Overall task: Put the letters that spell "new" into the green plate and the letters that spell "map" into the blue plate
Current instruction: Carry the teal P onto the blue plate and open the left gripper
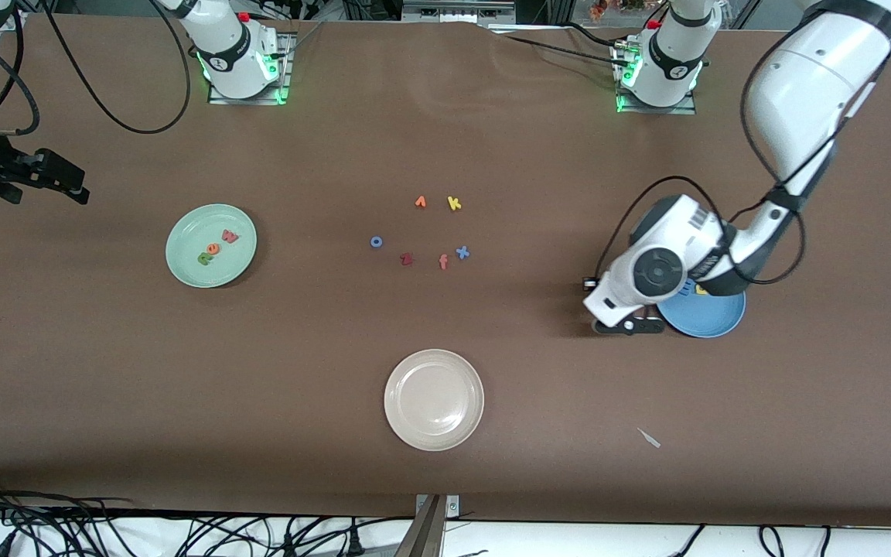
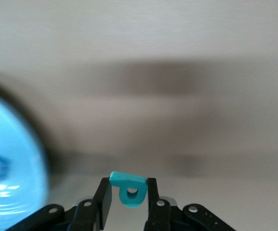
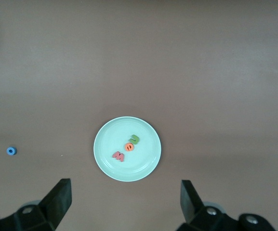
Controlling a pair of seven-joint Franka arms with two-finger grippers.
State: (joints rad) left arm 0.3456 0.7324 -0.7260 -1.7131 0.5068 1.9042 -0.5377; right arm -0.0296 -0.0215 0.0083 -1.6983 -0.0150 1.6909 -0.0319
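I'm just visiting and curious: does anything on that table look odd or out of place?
One thing: a small pale scrap lies on the bare table, nearer the camera than the blue plate. It resembles no letter. Otherwise nothing looks spilled or damaged.

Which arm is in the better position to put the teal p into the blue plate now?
The left. The left gripper is shut on the teal p beside the blue plate. The right gripper hangs open, high over the green plate.
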